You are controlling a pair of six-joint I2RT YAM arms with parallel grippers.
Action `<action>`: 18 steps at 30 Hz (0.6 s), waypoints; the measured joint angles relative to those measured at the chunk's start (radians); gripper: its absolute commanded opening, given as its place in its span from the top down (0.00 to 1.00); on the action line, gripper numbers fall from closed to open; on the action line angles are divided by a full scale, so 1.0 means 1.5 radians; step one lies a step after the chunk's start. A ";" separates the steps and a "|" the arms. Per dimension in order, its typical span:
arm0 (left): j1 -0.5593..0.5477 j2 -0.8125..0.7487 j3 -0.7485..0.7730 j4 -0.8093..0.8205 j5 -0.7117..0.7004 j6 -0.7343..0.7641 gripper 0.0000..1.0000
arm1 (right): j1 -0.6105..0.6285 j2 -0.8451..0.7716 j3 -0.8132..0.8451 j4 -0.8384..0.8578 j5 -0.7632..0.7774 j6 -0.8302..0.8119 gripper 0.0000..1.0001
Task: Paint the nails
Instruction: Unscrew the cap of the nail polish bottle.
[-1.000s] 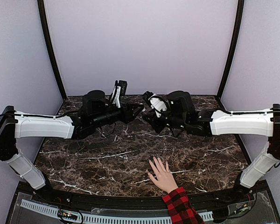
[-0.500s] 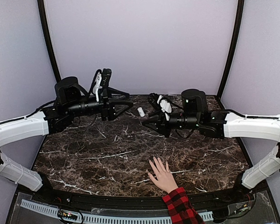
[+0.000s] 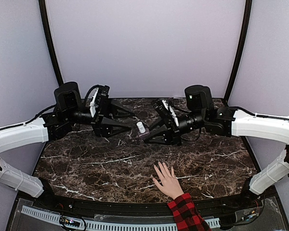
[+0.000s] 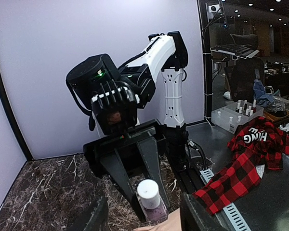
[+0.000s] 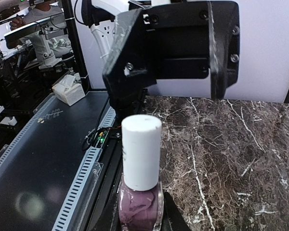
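Note:
A light-skinned hand [image 3: 167,180] lies flat, palm down, near the table's front edge, with a red-and-black plaid sleeve [image 3: 185,215] at its wrist. Its nails are too small to make out. My right gripper [image 3: 141,134] is shut on a small bottle of purple polish [image 3: 141,128] with a white cap [image 5: 141,151], held upright above the table's middle. The bottle [image 4: 151,201] fills the lower part of the right wrist view [image 5: 140,202]. My left gripper [image 3: 134,119] is open and faces the bottle from the left, a short gap away. Nothing is between its fingers [image 4: 93,217].
The dark marble table [image 3: 101,168] is enclosed by pale walls. Plaid cloth [image 4: 245,163] hangs beyond the table's near edge in the left wrist view. A black rail with a white slotted strip [image 3: 135,225] runs along that edge.
The two grippers were close together at the back centre. The left one has opened and drawn back to the left. The right one has carried the bottle toward the front.

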 measured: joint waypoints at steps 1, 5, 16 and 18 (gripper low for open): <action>-0.001 0.008 -0.002 0.012 0.010 -0.003 0.49 | 0.001 0.001 0.004 -0.005 -0.009 -0.001 0.99; -0.009 0.035 -0.004 0.054 0.039 -0.018 0.51 | 0.004 0.010 0.018 -0.017 -0.030 -0.003 0.99; -0.038 0.091 0.004 0.097 0.083 -0.037 0.56 | 0.009 0.027 0.024 -0.038 -0.050 -0.004 0.99; -0.041 0.094 0.004 0.099 0.087 -0.039 0.59 | 0.009 0.027 0.025 -0.038 -0.051 -0.004 0.99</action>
